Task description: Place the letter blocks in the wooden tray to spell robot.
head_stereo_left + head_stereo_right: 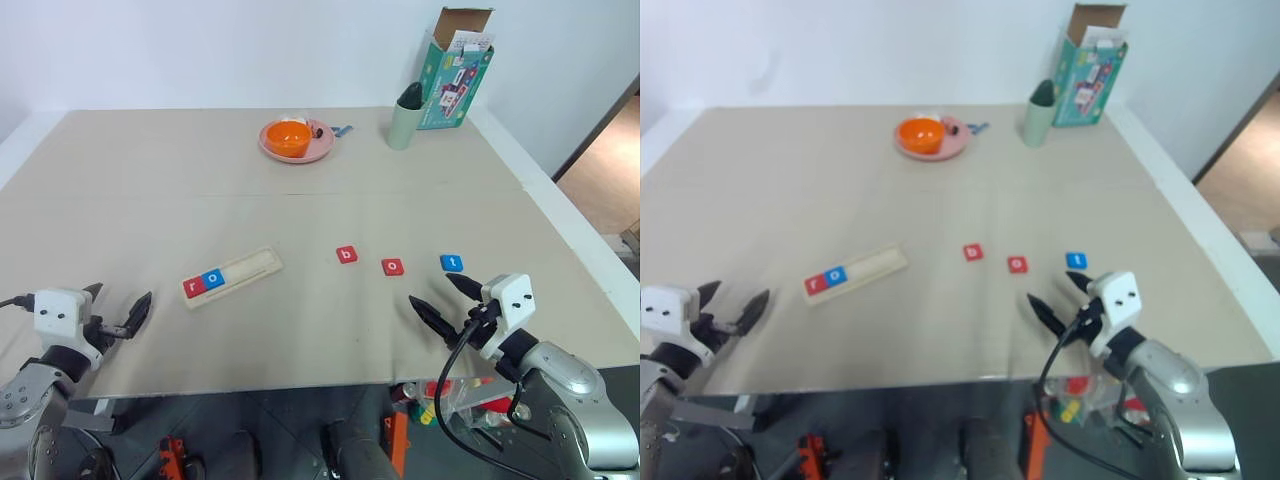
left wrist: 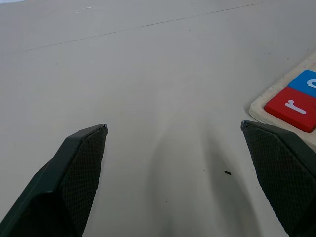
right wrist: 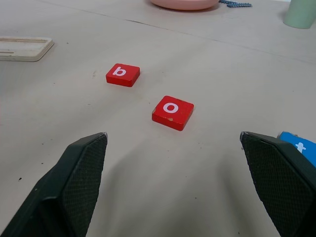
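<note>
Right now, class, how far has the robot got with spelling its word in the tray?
Done: red r and blue o sit at the tray's left end. In hand: nothing; left gripper and right gripper are open. Left: red b, red o and blue t lie on the table.

White lowercase letters on tiles: "r" on red tile (image 1: 194, 288) and "o" on blue tile (image 1: 213, 280), both in wooden tray (image 1: 250, 268). Loose on table: "b" on red tile (image 1: 347, 254), "o" on red tile (image 1: 393, 267), "t" on blue tile (image 1: 452, 263). Print on green box (image 1: 455, 72) unreadable.
</note>
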